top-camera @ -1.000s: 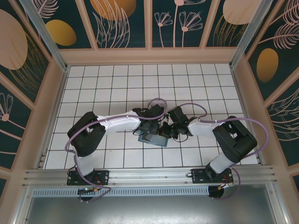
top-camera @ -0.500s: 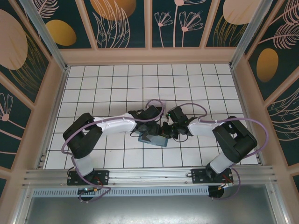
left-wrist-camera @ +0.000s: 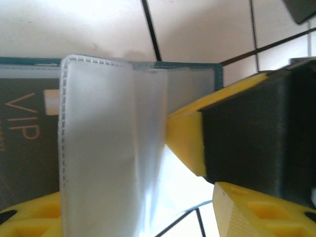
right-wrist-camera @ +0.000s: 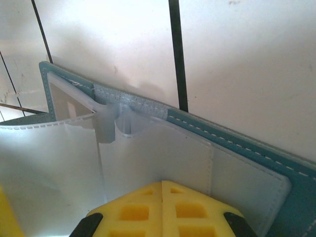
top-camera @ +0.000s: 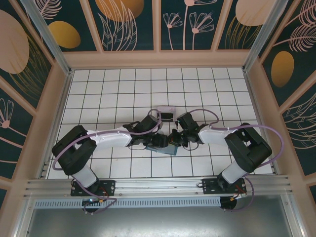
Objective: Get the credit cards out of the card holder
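Prob. a lab test cell: white-tiled floor (top-camera: 98,89), alu rail (top-camera: 158,185), floral-print walls (top-camera: 128,24).

Worktop (top-camera: 98,89): white square tiles with thin dark joint lines, boxed in on three sides.
Small box (top-camera: 165,112): rectangular, pale rim and darker middle, lying flat on the tiles near the centre of the worktop; contents too small to make out.
Back wall (top-camera: 128,24): dark teal panels with orange ovals and pale line-drawn plants, split by pale beige strips.
Left wall (top-camera: 24,59): same teal panelling, with a large pale oval.
Right wall (top-camera: 291,64): same teal panelling, with an orange oval and leaf drawings.
Corner posts (top-camera: 47,34): bare metal, slanting up at both back corners.
Rail (top-camera: 158,185): grooved metal, along the near edge.
Slotted strip (top-camera: 158,202): pale, just below the rail.
Metal sheet (top-camera: 158,222): dull grey, nearest the camera.
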